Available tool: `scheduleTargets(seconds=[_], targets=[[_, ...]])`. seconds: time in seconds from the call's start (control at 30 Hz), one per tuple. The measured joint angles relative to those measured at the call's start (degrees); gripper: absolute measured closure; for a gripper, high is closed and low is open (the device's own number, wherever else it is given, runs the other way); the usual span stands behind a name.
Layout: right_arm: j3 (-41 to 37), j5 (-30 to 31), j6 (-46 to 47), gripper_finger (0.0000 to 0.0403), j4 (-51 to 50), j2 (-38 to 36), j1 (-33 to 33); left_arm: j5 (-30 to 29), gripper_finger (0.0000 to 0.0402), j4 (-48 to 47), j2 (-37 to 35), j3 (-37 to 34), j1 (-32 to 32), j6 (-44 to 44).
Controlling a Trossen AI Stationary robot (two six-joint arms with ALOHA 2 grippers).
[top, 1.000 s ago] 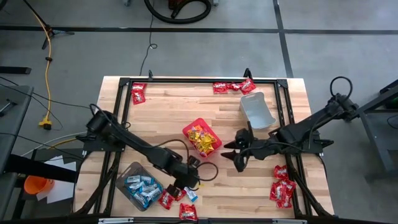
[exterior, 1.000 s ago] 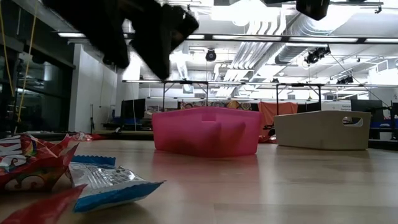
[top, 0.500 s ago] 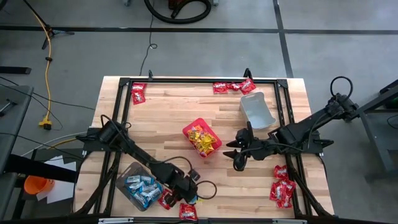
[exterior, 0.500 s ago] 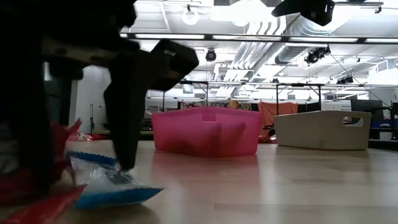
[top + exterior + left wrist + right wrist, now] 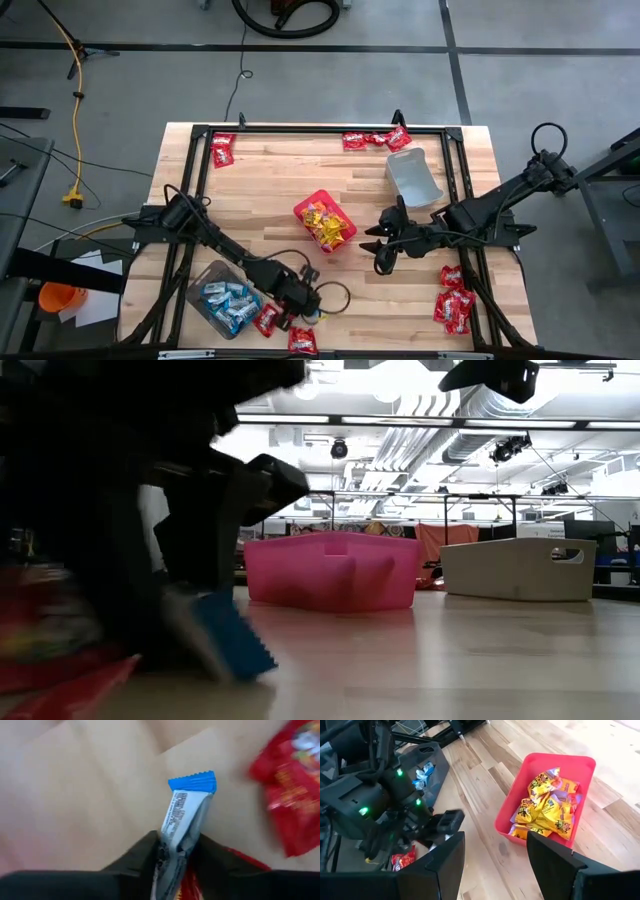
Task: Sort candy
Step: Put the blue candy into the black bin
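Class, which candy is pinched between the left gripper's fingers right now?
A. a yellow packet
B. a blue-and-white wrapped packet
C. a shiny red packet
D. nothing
B: the left wrist view shows the left gripper closed on the blue-and-white wrapped packet, its blue crimped end sticking out.

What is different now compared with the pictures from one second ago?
The left gripper came down at the table's near edge, beside the clear tub, and closed on a blue-and-white candy, which now stands tilted up between its fingers. The right gripper, the red bin and the other candy stayed where they were.
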Motion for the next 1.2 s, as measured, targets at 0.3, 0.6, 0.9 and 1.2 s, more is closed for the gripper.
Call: scheduleTargets(seconds=[0.3, 0.6, 0.9, 1.2], targets=[[0.0, 0.9, 0.0, 0.0197, -0.2, 0.0, 0.0, -2.8, 0.0383, -4.2, -13.1, -0.1, 4.3, -1.7], [0.0, 0.9, 0.5, 0.0197, -0.2, 0.0, 0.0, -9.3, 0.0397, -16.5, -32.1, -2.4, 3.6, -9.0], [0.0, 2.3, 0.5, 0.0197, -0.2, 0.0, 0.0, -9.6, 0.0399, -28.4, -45.4, -12.7, -15.4, -41.4], [-0.5, 6.0, 0.4, 0.0197, -0.7, 0.0, -0.2, -7.0, 0.0387, -31.2, -45.4, -17.4, -34.3, -67.1]])
